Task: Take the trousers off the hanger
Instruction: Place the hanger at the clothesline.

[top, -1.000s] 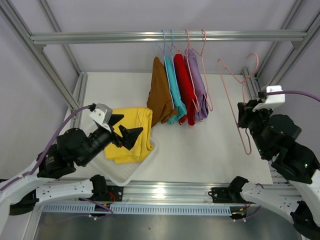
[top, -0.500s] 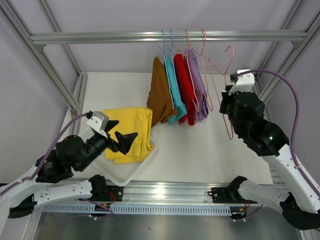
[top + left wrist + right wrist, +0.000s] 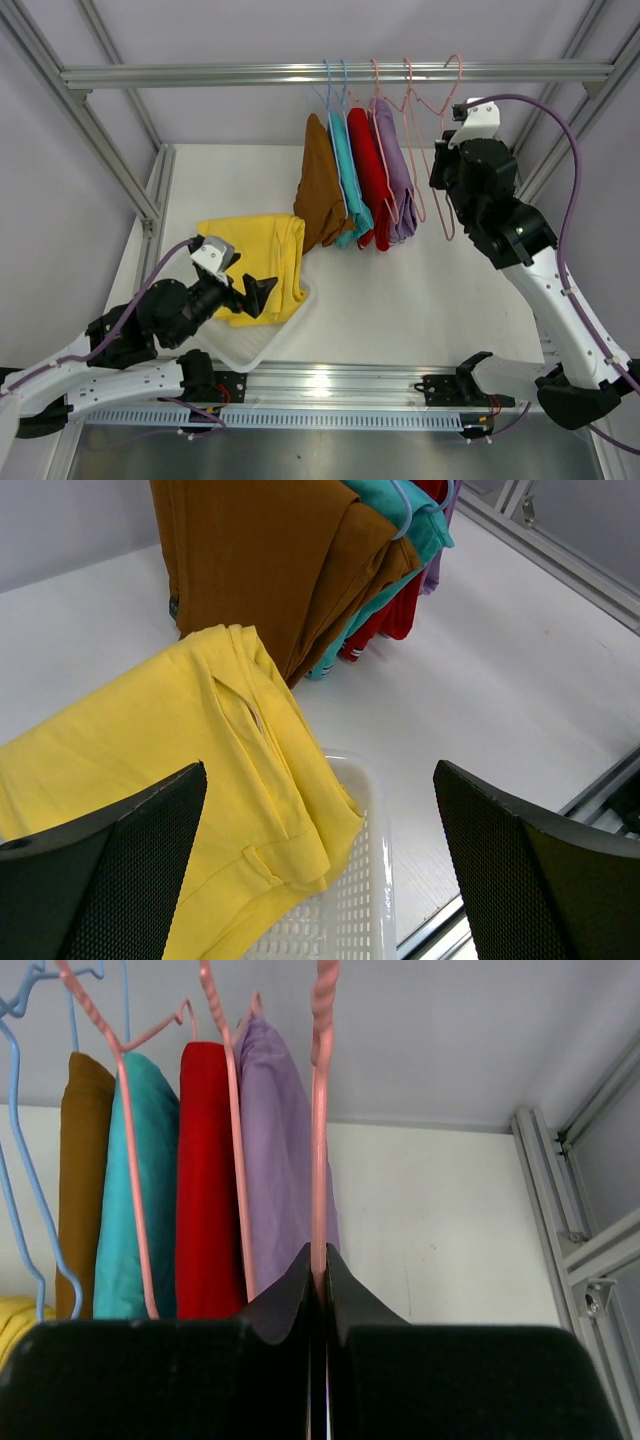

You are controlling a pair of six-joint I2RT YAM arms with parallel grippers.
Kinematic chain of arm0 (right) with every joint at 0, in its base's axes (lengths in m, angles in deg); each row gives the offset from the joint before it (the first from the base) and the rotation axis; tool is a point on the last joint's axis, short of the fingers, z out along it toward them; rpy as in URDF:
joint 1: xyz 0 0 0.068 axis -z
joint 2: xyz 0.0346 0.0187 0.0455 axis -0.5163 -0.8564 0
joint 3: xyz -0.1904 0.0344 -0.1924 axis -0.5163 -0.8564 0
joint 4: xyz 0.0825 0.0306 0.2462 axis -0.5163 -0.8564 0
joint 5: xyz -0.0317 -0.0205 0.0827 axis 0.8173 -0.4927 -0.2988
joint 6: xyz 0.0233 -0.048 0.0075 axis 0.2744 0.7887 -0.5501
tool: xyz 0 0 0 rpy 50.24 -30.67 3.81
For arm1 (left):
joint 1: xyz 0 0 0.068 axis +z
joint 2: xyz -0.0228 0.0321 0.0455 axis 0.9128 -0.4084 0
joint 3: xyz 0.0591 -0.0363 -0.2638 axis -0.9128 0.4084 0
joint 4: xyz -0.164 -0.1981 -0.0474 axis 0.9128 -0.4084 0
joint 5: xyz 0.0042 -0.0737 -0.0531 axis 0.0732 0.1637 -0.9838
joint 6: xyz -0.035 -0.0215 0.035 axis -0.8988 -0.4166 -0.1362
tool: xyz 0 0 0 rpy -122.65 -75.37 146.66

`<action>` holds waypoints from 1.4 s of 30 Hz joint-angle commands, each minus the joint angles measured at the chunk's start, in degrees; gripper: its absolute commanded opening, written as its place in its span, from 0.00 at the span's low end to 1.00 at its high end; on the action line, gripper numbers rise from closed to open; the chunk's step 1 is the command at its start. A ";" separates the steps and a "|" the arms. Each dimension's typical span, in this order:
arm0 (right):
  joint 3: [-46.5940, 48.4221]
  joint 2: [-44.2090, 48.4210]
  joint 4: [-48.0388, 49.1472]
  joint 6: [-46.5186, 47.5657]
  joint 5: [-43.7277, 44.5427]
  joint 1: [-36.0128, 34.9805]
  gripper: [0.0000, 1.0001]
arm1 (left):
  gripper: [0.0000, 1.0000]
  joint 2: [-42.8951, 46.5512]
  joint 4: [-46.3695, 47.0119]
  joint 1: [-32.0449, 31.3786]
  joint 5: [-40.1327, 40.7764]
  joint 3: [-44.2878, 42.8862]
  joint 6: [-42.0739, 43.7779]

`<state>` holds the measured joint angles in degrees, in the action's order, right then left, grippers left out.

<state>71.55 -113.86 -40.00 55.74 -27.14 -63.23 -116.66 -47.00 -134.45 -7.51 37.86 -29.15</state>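
Yellow trousers (image 3: 258, 262) lie folded in a white basket (image 3: 272, 347) at the near left. My left gripper (image 3: 252, 292) hovers open well above the table, holding nothing. Brown (image 3: 320, 190), teal (image 3: 350, 185), red (image 3: 370, 180) and lilac (image 3: 396, 170) trousers hang on hangers from the top rail (image 3: 200, 75). My right gripper (image 3: 441, 160) is shut on the wire of an empty pink hanger (image 3: 447, 215), just right of the lilac pair (image 3: 280, 1150). The hanger's hook reaches up to the rail. In the right wrist view the pink wire (image 3: 320, 1110) runs straight up from the pinched gripper (image 3: 318, 1260).
Aluminium frame posts (image 3: 560, 130) stand at both sides, one close to the right arm. The basket's mesh rim (image 3: 372, 880) sits near the table's front edge. White tabletop (image 3: 420, 300) lies below the hanging clothes.
My right arm has carried the empty pink hanger leftward and back toward the rail, at about the same height. The left gripper, still open, has come down a little.
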 commanded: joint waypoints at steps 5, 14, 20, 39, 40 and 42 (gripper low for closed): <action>5.57 -6.20 3.74 0.41 -4.45 3.40 0.00 | 0.99 -0.05 0.51 0.44 0.52 1.06 0.24; 9.62 -11.74 5.40 0.15 -7.97 6.74 0.00 | 0.99 -1.46 -0.01 0.61 -0.80 1.85 0.07; 9.97 -14.38 6.37 -0.38 -10.26 8.76 0.00 | 0.99 -2.78 -0.28 1.23 -1.94 1.76 0.33; -2.86 -10.43 9.71 -2.58 -12.98 9.73 0.25 | 0.99 -4.01 -0.54 1.93 -3.35 1.85 0.07; -3.38 -10.26 9.80 -2.75 -13.59 9.73 0.32 | 0.99 -4.09 -0.63 1.93 -3.18 1.85 -0.02; -4.26 -9.64 10.50 -2.84 -13.77 9.73 0.41 | 0.99 -4.27 -0.54 2.02 -3.09 1.85 0.07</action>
<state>68.38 -125.60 -30.62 53.40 -39.73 -53.70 -120.33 -47.52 -133.10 -9.80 39.45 -29.15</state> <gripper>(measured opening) 0.370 0.994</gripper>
